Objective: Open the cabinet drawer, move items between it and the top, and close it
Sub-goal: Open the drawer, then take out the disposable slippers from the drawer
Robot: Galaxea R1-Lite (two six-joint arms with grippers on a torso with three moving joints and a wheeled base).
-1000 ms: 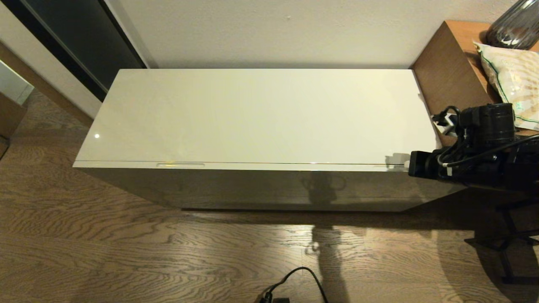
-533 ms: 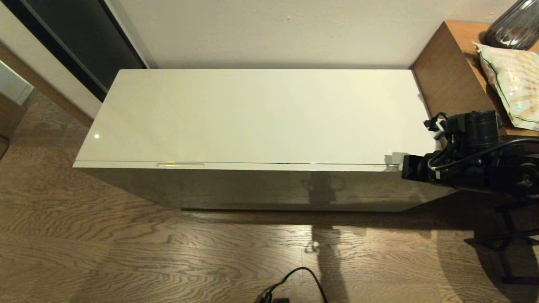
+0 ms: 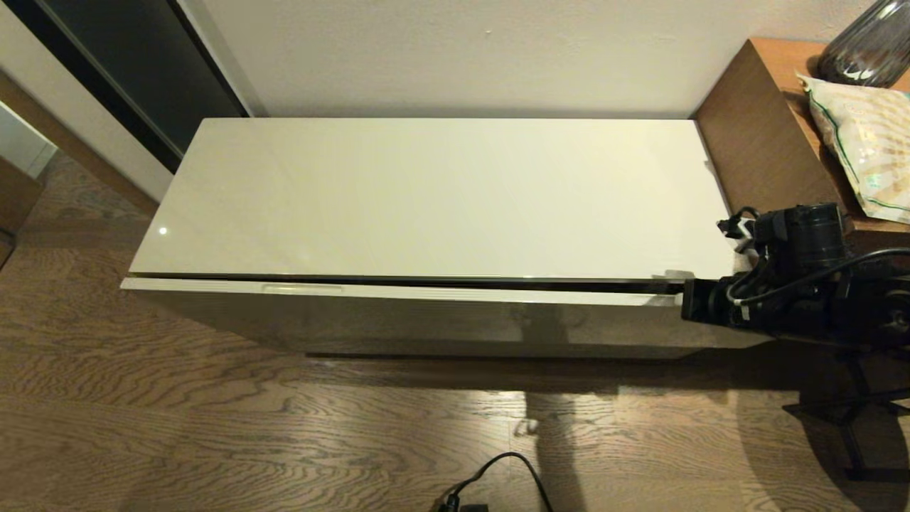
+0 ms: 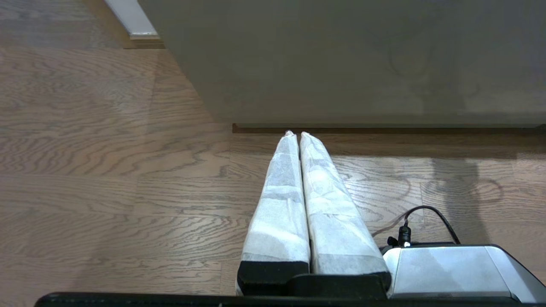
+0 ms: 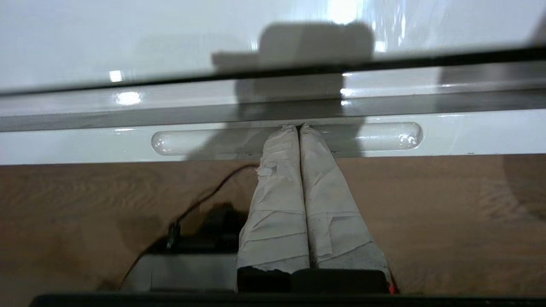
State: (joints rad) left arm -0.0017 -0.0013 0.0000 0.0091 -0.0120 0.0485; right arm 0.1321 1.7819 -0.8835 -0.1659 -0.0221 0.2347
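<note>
The cabinet drawer [image 3: 426, 294] stands pulled out a little, with a thin dark gap between it and the glossy cream top [image 3: 426, 192]. My right gripper [image 3: 675, 297] is at the drawer's right end. In the right wrist view the gripper [image 5: 298, 126] is shut, its wrapped tips hooked into the right finger recess [image 5: 384, 136]. The left recess [image 3: 302, 288] is free. The top is bare. The slippers and the packet are hidden. My left gripper [image 4: 296, 134] is shut and empty, parked low over the floor by the cabinet's front [image 4: 341, 64].
A brown wooden desk [image 3: 768, 142] adjoins the cabinet on the right, carrying a green-trimmed snack bag [image 3: 864, 142] and a dark glass vase [image 3: 867, 43]. A black cable [image 3: 505, 473] lies on the wooden floor in front. The wall runs behind the cabinet.
The drawer was flush with the top and has slid out slightly toward me. My right gripper moved down and back with its right end.
</note>
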